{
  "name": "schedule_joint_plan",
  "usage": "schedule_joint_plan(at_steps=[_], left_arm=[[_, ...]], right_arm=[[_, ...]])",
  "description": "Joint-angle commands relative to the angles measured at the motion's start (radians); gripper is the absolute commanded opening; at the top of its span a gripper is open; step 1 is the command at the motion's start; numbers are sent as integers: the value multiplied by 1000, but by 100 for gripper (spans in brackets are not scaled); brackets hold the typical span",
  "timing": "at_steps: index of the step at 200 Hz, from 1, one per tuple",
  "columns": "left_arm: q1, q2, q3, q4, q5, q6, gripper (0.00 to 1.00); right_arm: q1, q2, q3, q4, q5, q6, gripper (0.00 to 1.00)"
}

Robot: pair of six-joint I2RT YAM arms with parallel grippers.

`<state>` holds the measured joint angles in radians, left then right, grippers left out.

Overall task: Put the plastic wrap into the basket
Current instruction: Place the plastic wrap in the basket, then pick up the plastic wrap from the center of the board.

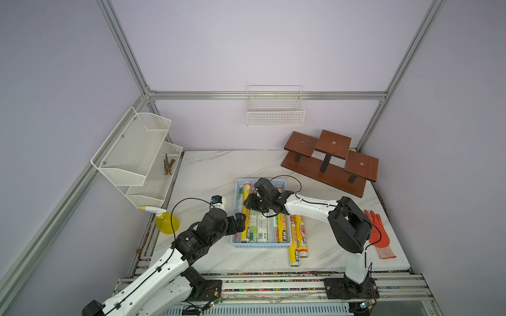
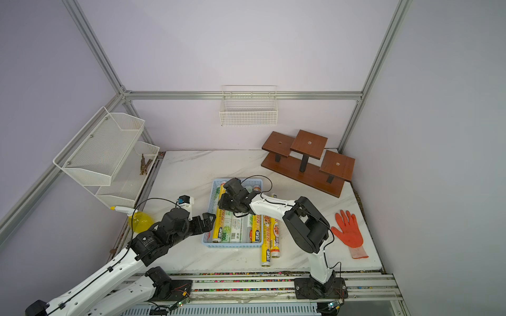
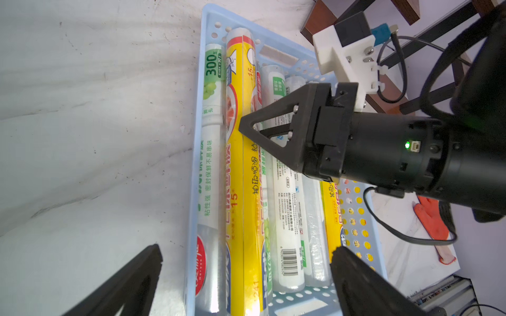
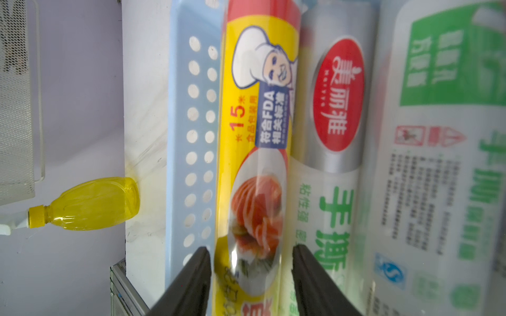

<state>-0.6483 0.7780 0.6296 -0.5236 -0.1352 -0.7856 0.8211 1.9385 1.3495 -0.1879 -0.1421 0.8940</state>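
Note:
The light-blue basket (image 1: 260,245) (image 2: 232,245) (image 3: 195,164) (image 4: 178,136) sits mid-table with several rolls of plastic wrap (image 1: 260,227) (image 2: 235,229) lying lengthwise in it. Two more yellow rolls (image 1: 297,240) (image 2: 271,243) lie on the table along its right side. My right gripper (image 1: 247,203) (image 2: 221,203) (image 4: 252,262) reaches down into the basket's left part. Its fingers straddle a yellow roll (image 4: 257,136) (image 3: 241,191) that rests in the basket, and stand slightly off it, open. My left gripper (image 1: 239,224) (image 2: 209,223) (image 3: 246,273) hangs wide open over the basket's near left corner, holding nothing.
An orange glove (image 1: 379,232) lies at the right of the table. A yellow spray bottle (image 1: 167,223) stands at the left edge under the white mesh rack (image 1: 137,158). A brown wooden stand (image 1: 331,161) fills the back right, and a wire basket (image 1: 275,109) hangs on the back wall.

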Motion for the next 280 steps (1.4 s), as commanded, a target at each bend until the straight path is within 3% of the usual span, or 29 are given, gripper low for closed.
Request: schedule_joint_plan(at_steps=[1,48,97,164,280], left_arm=[[4,6,25,73,51,-1,100],[-43,104,44,247,125,-4,100],[-184,382,203,290,75,38,100],[-275,667,400,298,103,78,100],[-301,815,525,243,45,107,100]], right_arm=[[-1,-138,-35,8,64,-36,53],[-106,-386,-224,-56,288,-105,55],[-336,-561,-438,-79,185,-198,56],[-397,-513,-478,-230,165,-316,57],[-388,-439,-555,-314,46,-433,56]])
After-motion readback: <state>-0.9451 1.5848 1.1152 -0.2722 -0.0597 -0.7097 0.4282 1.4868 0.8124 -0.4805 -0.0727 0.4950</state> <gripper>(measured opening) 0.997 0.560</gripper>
